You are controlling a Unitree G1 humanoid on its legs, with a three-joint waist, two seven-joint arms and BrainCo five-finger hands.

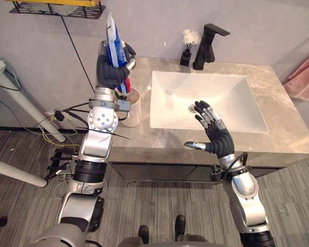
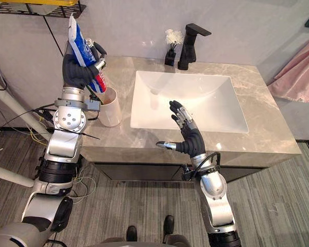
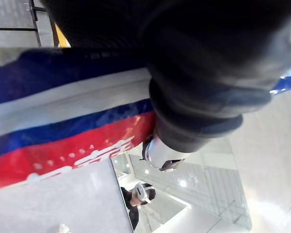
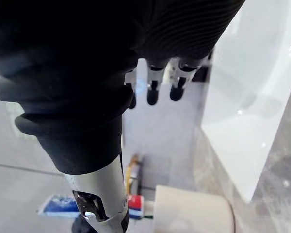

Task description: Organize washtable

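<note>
Toothpaste tube (image 1: 113, 43) clamped upright in curled fingers of left hand (image 1: 112, 72), lower end at mouth of cup (image 1: 133, 109) near counter's (image 1: 278, 123) left edge. Right hand (image 1: 216, 135) spread wide, empty, over sink's (image 1: 206, 98) front rim.

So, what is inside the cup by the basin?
The red end of the toothpaste tube, held by the left hand, sits at the rim of the cup. Its wall hides the bottom.

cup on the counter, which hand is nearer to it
Left. The left hand grips the toothpaste tube just above the cup; the open right hand hovers over the front edge of the sink, off to the cup's right.
</note>
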